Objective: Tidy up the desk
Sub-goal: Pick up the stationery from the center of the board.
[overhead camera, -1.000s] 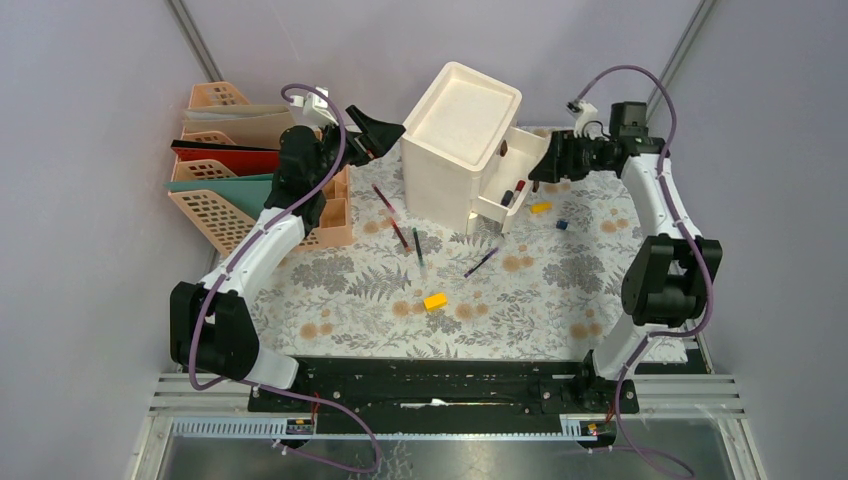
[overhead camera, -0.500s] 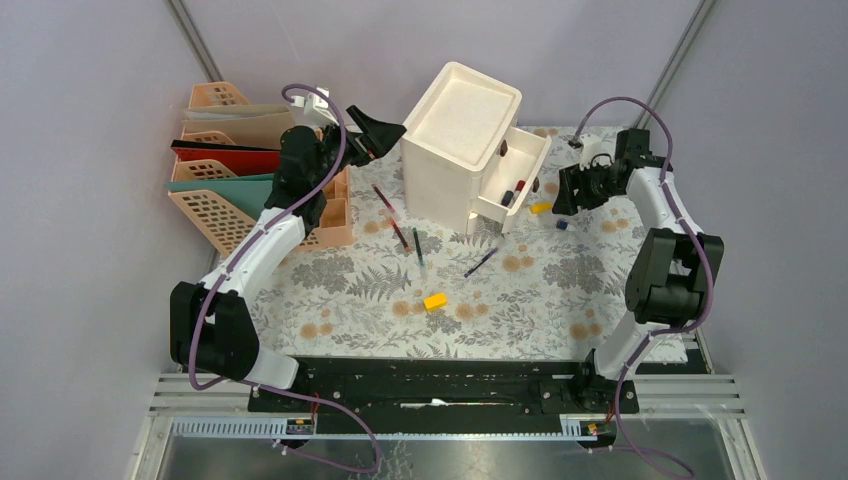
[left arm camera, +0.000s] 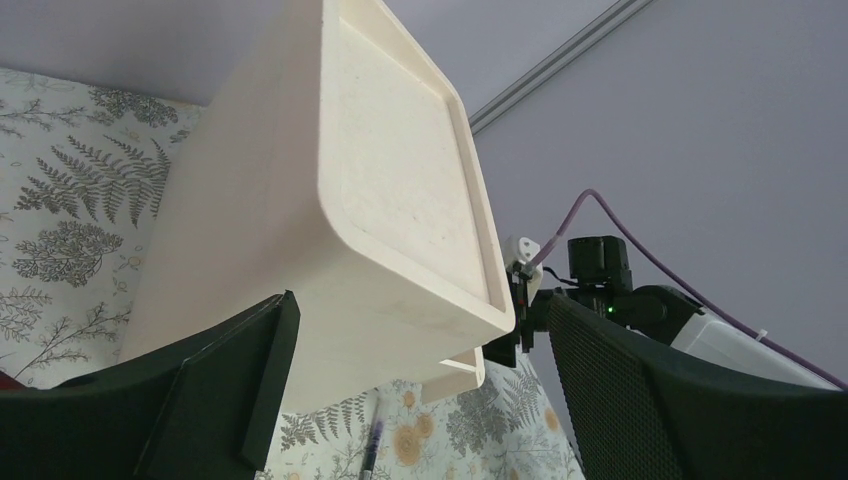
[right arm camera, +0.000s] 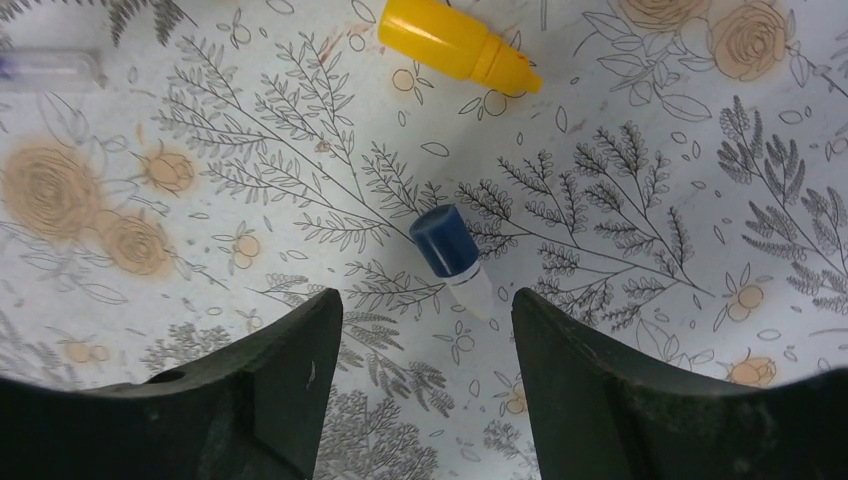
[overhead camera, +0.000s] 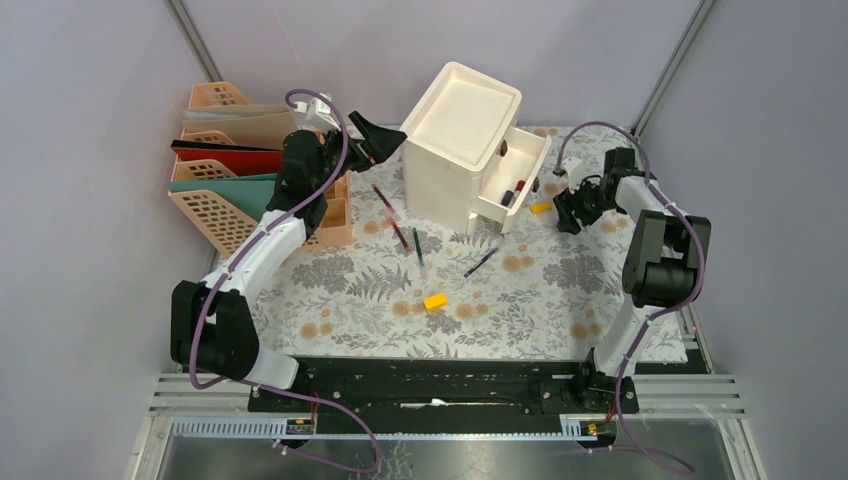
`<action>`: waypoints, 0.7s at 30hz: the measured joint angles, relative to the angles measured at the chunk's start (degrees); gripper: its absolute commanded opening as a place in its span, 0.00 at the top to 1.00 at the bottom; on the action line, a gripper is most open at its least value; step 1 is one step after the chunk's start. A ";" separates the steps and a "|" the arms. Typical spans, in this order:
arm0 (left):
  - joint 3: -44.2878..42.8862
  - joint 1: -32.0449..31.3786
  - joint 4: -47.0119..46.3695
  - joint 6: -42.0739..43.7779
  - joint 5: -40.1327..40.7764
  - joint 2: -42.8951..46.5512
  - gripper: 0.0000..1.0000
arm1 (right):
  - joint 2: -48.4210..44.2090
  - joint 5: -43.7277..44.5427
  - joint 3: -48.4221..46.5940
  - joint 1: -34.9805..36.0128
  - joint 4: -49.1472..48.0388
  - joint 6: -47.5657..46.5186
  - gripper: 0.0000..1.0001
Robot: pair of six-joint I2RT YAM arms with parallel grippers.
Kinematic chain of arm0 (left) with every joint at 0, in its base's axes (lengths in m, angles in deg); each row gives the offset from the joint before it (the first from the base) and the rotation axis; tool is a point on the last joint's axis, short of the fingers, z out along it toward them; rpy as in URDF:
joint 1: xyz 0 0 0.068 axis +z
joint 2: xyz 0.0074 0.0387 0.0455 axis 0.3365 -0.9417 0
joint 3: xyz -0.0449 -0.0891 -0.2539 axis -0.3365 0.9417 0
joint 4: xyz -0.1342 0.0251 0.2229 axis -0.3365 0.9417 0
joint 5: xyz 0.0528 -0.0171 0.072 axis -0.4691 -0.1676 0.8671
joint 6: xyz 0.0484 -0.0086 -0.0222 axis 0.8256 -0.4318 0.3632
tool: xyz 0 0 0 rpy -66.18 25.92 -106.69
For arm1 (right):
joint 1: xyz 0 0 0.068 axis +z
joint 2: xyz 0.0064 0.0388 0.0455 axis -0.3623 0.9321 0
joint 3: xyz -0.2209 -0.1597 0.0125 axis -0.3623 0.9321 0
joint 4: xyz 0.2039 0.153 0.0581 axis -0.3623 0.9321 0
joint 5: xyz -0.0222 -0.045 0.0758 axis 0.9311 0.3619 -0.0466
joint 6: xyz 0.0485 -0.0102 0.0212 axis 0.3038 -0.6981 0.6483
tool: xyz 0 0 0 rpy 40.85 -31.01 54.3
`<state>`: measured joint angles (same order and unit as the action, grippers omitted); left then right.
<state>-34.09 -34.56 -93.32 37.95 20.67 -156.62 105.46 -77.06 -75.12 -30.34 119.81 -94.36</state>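
Note:
The desk [overhead camera: 560, 300] is covered in pale fern-print cloth. A white drawer unit [overhead camera: 462, 140] stands at the back, with its lower drawer [overhead camera: 517, 178] pulled open and small items inside. My left gripper [overhead camera: 375, 140] is open and empty, held in the air to the left of the unit. My right gripper [overhead camera: 568, 212] is open and low over the cloth, right of the drawer. In the right wrist view a small blue-capped bottle [right arm camera: 450, 255] lies just ahead of its fingertips [right arm camera: 300, 340]. A yellow bottle [right arm camera: 455, 45] lies beyond it.
Several pens lie on the cloth: red [overhead camera: 385, 200], dark [overhead camera: 418, 245] and purple [overhead camera: 481, 262]. A yellow block [overhead camera: 435, 300] lies near the middle. Peach file sorters [overhead camera: 215, 200] with folders and a peach box [overhead camera: 335, 215] stand at the left.
My right gripper has moved from the open drawer down and right to the cloth, over the blue-capped bottle. The left gripper has barely moved.

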 measured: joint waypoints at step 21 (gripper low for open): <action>0.02 -0.42 0.15 -0.02 0.00 0.00 0.01 | 2.84 -0.50 4.42 0.00 -8.26 -10.34 0.36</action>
<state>-34.07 -34.98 -93.16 37.93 20.67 -156.62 108.30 -77.56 -70.70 -30.34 111.55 -104.70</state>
